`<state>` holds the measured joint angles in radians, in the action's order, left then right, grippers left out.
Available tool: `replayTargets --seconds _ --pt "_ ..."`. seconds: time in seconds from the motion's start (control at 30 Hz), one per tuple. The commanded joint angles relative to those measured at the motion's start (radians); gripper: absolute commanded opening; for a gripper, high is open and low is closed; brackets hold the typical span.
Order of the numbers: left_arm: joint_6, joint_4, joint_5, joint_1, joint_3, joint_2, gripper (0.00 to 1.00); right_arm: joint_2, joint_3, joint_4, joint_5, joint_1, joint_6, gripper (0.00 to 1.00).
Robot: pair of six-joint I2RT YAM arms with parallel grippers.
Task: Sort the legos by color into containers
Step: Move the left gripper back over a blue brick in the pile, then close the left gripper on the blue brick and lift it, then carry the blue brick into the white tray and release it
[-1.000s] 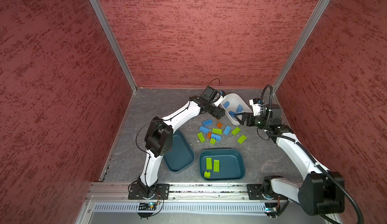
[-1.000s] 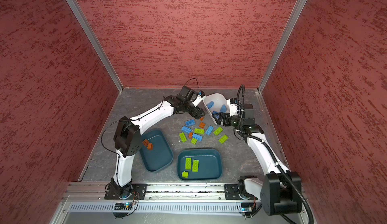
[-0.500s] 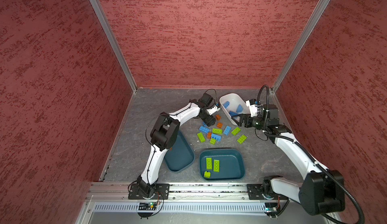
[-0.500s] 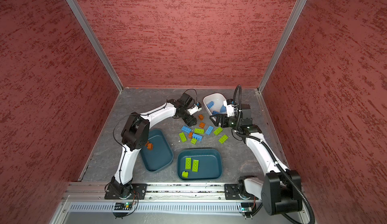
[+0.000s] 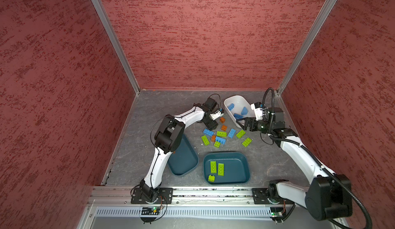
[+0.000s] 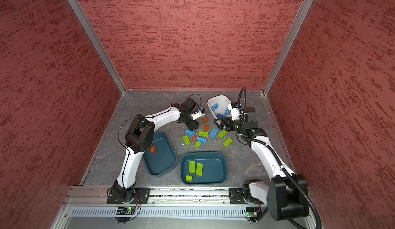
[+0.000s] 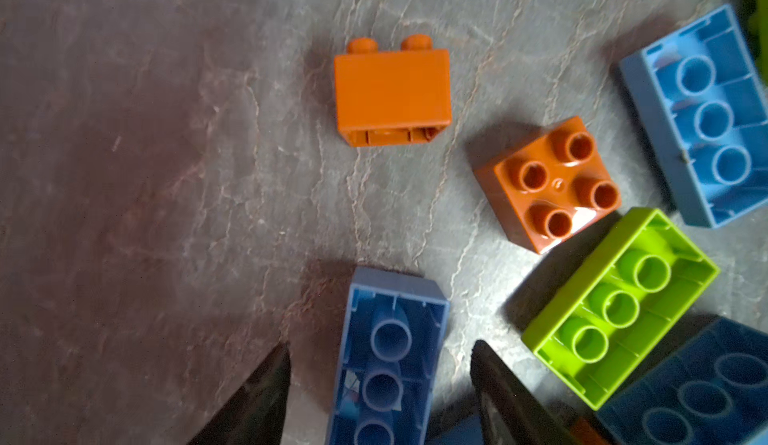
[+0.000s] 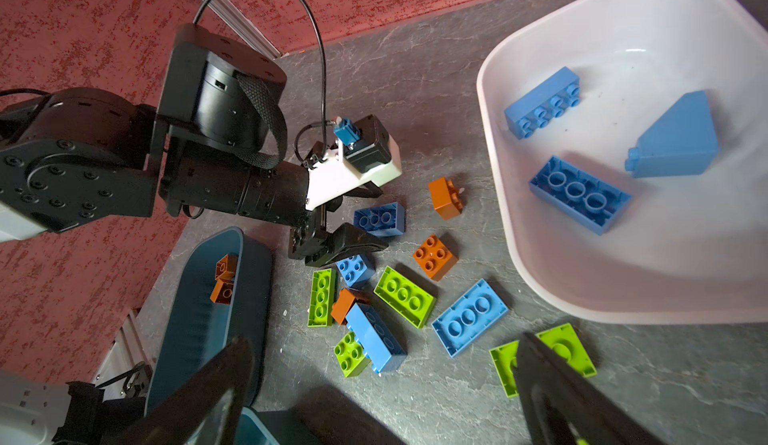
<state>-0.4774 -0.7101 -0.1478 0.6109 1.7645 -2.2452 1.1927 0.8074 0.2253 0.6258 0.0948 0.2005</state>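
Loose legos (image 5: 221,134) in green, blue and orange lie mid-floor. My left gripper (image 7: 380,345) is low over the pile's back edge (image 5: 210,125). Its jaws are open and straddle an upside-down blue brick (image 7: 388,359) (image 8: 379,219), with a gap on each side. My right gripper (image 8: 384,345) hangs wide open and empty above the pile's right side (image 5: 240,124), beside the white container (image 5: 235,98), which holds three blue pieces. One teal container (image 5: 237,170) holds three green bricks. The other teal container (image 6: 164,163) holds orange bricks (image 6: 152,149).
Two orange bricks (image 7: 392,93) (image 7: 548,185) lie just beyond the left fingers, and a green brick (image 7: 619,305) just beside them. The left arm's elbow (image 5: 168,134) overhangs the left teal container. Red walls enclose three sides; a metal rail (image 5: 213,192) runs along the front.
The left gripper has come down from near the white container to the pile's back edge, and its jaws have narrowed around the blue brick. The right gripper has barely shifted.
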Motion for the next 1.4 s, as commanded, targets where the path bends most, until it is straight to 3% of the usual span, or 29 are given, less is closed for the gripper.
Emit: replayTargets --seconds 0.0,0.17,0.47,0.93,1.37 --pt "-0.026 0.006 0.003 0.001 -0.005 -0.019 0.64 -0.022 -0.011 0.003 -0.004 0.005 -0.022 0.99" --pt "-0.027 0.007 0.010 0.000 -0.007 -0.012 0.45 -0.030 -0.011 0.012 -0.011 0.005 -0.024 0.99" --pt "0.022 0.019 -0.041 0.010 0.014 0.036 0.36 -0.033 0.001 0.016 -0.040 0.004 -0.026 0.99" --pt "0.250 0.015 -0.153 0.035 0.283 -0.006 0.36 -0.040 0.012 0.000 -0.098 0.002 -0.004 0.99" --pt "0.382 0.150 -0.243 0.050 0.610 -0.247 0.37 -0.074 0.004 -0.010 -0.125 0.001 0.012 0.99"
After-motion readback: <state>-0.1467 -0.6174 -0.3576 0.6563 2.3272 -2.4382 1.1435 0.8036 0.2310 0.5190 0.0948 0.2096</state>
